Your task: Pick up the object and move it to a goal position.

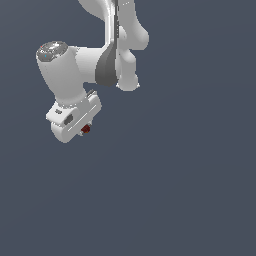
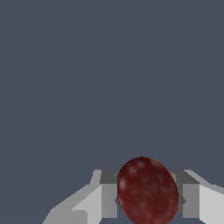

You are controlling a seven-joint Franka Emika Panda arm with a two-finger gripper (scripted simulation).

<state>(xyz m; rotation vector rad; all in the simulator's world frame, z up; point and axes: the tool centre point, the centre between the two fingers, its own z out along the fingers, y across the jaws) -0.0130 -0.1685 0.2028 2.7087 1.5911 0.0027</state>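
Note:
The object is a dark red roundish blob. In the wrist view the object [image 2: 148, 191] sits squarely between my two grey fingers [image 2: 109, 197], which press on it from both sides. In the exterior view the object [image 1: 86, 129] shows as a tiny red spot under the white hand, at my gripper [image 1: 85, 129]. The gripper is shut on the object. The fingers themselves are mostly hidden by the hand in the exterior view. The white arm reaches in from the top of the exterior view.
A plain dark grey-blue surface fills both views around the arm. No other objects, containers or edges show. No goal marker shows in either view.

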